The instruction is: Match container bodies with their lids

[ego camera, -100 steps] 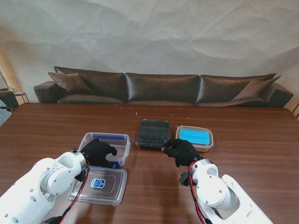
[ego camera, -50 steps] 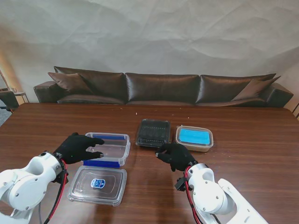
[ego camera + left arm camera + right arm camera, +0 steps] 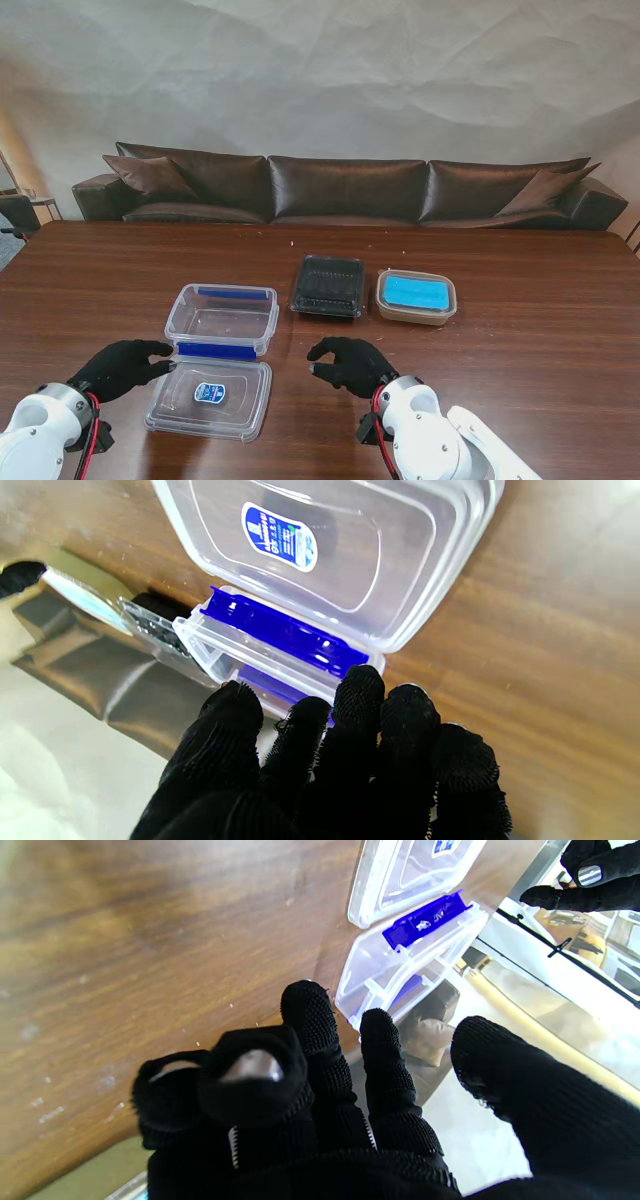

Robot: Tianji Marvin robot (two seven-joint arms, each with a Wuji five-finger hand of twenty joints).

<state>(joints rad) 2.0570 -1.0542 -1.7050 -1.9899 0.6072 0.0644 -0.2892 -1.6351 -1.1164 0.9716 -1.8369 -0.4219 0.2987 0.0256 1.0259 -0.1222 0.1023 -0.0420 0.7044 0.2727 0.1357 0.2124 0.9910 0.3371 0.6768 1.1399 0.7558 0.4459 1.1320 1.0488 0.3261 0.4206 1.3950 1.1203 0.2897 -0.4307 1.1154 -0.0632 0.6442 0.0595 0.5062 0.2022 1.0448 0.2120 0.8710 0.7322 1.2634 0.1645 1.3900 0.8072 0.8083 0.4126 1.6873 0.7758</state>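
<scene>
**Both robot hands free, clear box and lid not yet paired**

Right now you've got nothing gripped. Your left robot hand [image 3: 122, 368] hovers w/ fingers spread, just beside the left edge of the clear lid [image 3: 212, 397]. Your right robot hand [image 3: 348, 364] is also empty, fingers loosely curled and apart, over bare tabletop [image 3: 520, 340] to the right of that lid.

The lid lies flat, nearest to you, its far edge touching or just beside the clear box [image 3: 223, 319] w/ blue clips. Farther off and to the right sit a black tray [image 3: 328, 285] and a tub w/ a blue lid [image 3: 416, 296], side by side.

Step in hand, as I read it: lining up to take the clear lid. Next move prob. calls for getting fingertips under its thin rim, lifting, then setting it square on the box.

Views differ: the stand cam shows the whole layout; the left wrist cam shows the lid's blue label [image 3: 279, 536] and the blue clip [image 3: 285, 631] close up. The right wrist cam catches the box, part of the lid and the left robot hand.
</scene>
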